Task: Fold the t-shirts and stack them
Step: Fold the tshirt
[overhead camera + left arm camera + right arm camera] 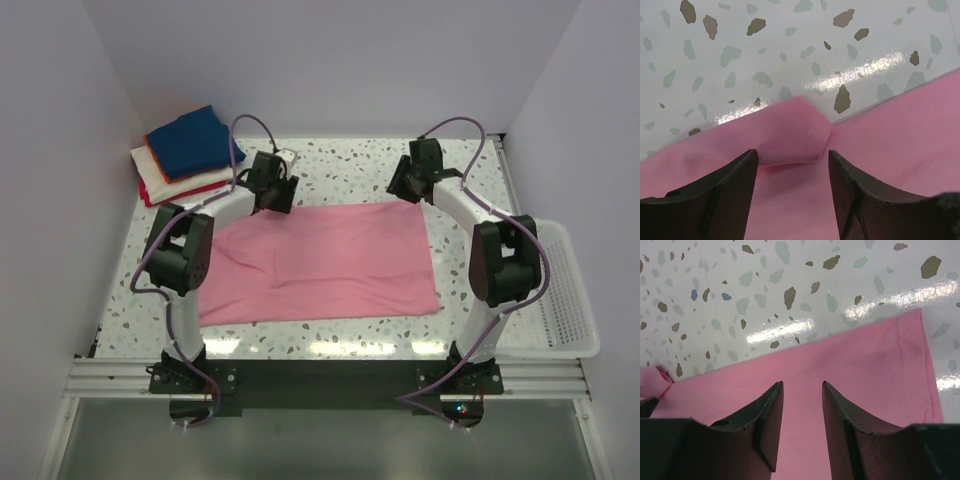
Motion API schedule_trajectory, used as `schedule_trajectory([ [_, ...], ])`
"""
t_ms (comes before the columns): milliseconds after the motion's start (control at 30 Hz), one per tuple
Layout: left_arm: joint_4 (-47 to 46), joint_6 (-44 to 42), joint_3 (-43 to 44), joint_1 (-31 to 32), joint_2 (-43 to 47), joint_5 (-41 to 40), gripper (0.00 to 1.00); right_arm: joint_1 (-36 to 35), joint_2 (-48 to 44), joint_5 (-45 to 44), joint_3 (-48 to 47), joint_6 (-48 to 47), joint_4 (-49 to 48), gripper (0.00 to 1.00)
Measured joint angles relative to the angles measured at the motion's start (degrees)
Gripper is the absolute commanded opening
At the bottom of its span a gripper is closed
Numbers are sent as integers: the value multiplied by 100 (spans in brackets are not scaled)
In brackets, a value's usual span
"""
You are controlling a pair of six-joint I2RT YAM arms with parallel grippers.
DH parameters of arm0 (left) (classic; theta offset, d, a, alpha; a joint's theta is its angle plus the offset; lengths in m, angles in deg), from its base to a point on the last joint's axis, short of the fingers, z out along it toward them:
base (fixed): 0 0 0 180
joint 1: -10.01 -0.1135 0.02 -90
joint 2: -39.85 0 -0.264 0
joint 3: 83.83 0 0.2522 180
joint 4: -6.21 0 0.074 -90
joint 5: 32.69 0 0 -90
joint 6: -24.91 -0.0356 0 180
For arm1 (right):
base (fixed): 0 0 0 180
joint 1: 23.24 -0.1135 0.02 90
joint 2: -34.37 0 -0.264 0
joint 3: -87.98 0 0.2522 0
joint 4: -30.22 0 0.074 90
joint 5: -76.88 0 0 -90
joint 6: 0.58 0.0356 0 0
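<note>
Pink shirt (pixel 330 265) lies flat in the middle of the speckled tabletop (pixel 345 165). It's folded into a rectangle, with the long side running left to right and a stitched edge at the right end. The white mesh basket (pixel 572 300) sits at the right edge beside the right arm, and every shirt I can see lies on the tabletop. The folded stack (pixel 188 150) is in the far left corner: navy on top, then orange, white and red.

The left claw (pixel 792 160) is partway along the shirt's far edge, fingers apart, with a little bunched-up lump of pink between the tips. The right claw (pixel 802 385) is over the far right corner, fingers apart too, gripping nothing, just flat pink cloth underneath.
</note>
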Motion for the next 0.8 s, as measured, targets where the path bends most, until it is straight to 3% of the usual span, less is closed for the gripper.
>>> schedule_trajectory([
  [467, 28, 2, 26, 37, -66, -323, 50, 0, 0, 0, 0, -15, -2, 40],
  [600, 35, -2, 72, 57, -203, -319, 63, 0, 0, 0, 0, -20, 0, 40],
  [800, 68, -2, 72, 103, -236, -269, 64, 0, 0, 0, 0, -22, -2, 40],
])
